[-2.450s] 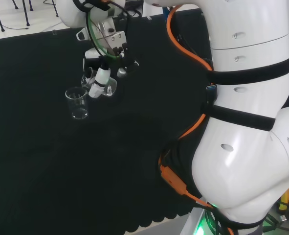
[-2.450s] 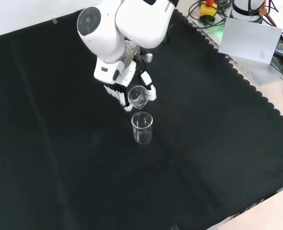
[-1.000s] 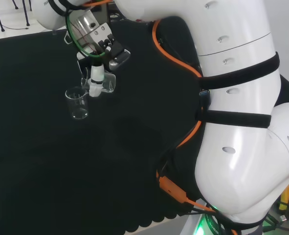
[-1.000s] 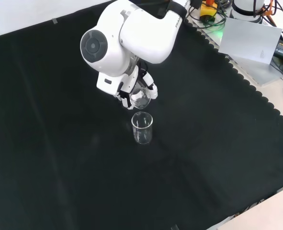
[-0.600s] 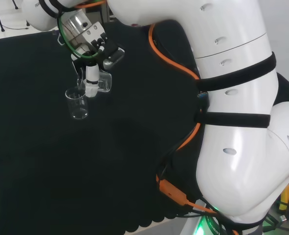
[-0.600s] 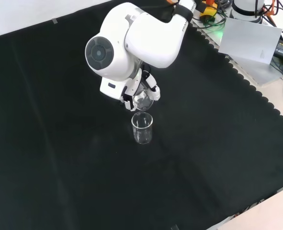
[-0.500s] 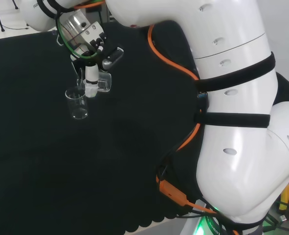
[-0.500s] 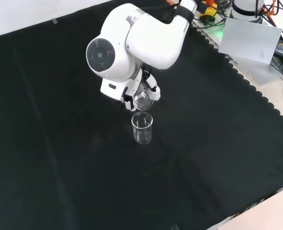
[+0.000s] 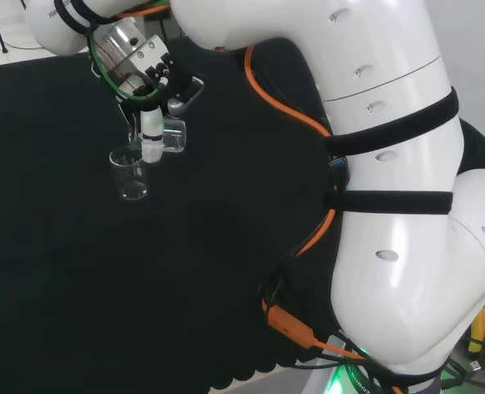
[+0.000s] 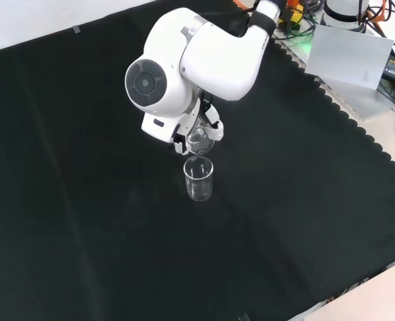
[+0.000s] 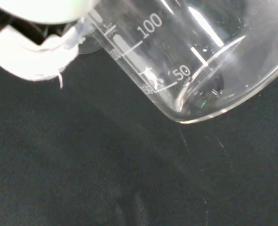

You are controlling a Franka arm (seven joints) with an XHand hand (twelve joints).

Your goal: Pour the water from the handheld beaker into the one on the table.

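Beaker in the hand first: in the head view the handheld beaker sits in the upper left of the frame, tipped well over on its side, with the hand curled round it; a white finger crosses its front. Its mouth points toward the table beaker, which stands upright on the black cloth just left of and below it. Whether the two rims touch cannot be told. Two beakers are plain to see. Bare cloth spreads across the lower left, and its scalloped near edge runs along the bottom centre. The arm's white links take up the right side.

From the front, the hand shows at upper centre, partly behind a big white link with a round grey cap. The handheld beaker is tilted directly above the table beaker, its lip close over the other's rim. Again two beakers. Open cloth lies on every side of the standing beaker; the scalloped edge runs down the right of the frame, well apart from it.

At the wrist, the handheld beaker lies slanted, its printed scale and base showing, over dark cloth. A white part of the hand presses against its wall. Water inside cannot be made out.
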